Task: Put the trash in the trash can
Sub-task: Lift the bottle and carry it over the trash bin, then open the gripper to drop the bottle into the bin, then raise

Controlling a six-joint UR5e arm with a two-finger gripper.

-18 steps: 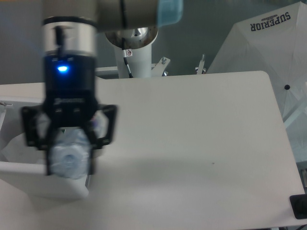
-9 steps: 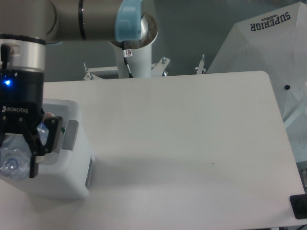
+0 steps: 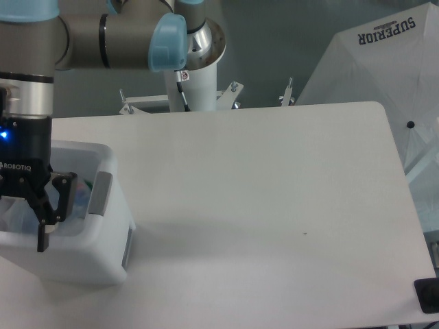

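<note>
Gripper (image 3: 17, 223) hangs over the trash can (image 3: 103, 240) at nine o'clock, fingers (image 3: 45, 229) spread wide, holding nothing. Something greenish (image 3: 81, 195) shows inside; the bottle cannot be made out. White table (image 3: 274, 205) stretches toward three o'clock.

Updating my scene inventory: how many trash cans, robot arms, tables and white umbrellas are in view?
Trash can: 1
Robot arm: 1
Table: 1
White umbrella: 1
Total: 4
</note>
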